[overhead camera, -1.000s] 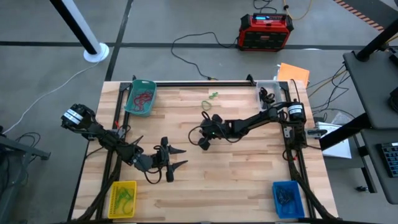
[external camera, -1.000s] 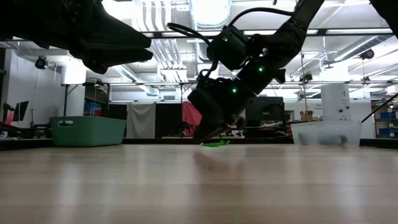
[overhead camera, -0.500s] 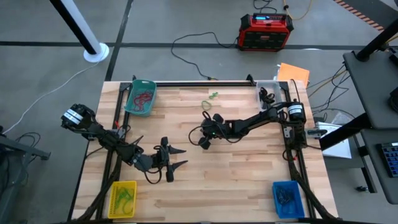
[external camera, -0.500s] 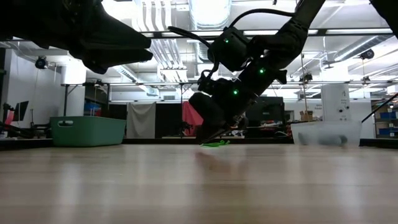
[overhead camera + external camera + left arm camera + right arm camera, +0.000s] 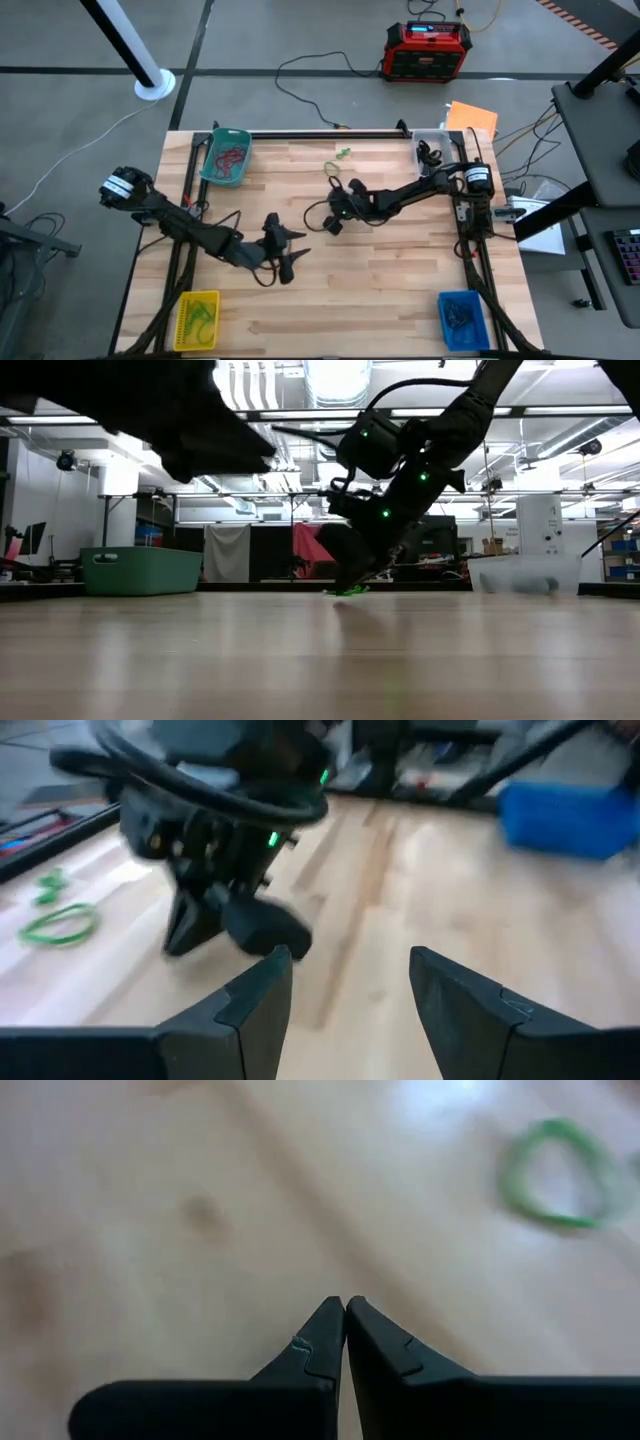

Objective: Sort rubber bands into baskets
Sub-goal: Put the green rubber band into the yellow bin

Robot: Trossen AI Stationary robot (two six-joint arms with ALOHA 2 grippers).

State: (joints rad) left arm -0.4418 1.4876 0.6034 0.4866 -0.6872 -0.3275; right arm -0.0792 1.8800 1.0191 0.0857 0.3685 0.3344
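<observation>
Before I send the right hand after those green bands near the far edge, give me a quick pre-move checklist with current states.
1. Right hand empty: ok, fingers shut with nothing between them.
2. Right hand open for a pick: not ok, shut.
3. Green rubber bands free on the table: ok, nothing on them.
4. Left hand clear of the target: ok, open, nearer the front.
5. Yellow basket unobstructed: ok.

My left arm's dark two-finger gripper (image 5: 292,250) sits near table centre, fingers (image 5: 262,1005) spread apart, empty. My right arm's dark two-finger gripper (image 5: 345,1308) is low over the middle, fingertips pressed together, nothing between.
</observation>
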